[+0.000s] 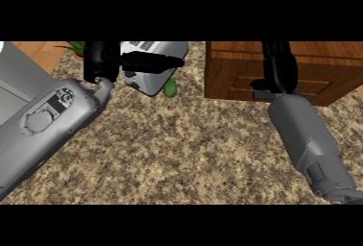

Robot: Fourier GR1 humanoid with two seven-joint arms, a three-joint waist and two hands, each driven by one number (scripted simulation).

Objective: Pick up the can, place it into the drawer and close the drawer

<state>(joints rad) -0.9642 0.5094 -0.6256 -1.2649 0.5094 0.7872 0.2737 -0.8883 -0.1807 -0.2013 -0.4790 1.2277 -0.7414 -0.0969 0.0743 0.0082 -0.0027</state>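
Nearest the viewer, two grey forearms cross a speckled brown granite counter. The left forearm enters from the lower left; the right forearm rises from the lower right.

Further back, the left hand is in front of the upper end of a silver can, which rests on the counter. A small green object shows just below the can's lower end; what it is cannot be told.

Farthest, the right hand lies over the front of a wooden drawer unit. Whether its fingers are open or closed cannot be told. A green plant sits at the far left edge.
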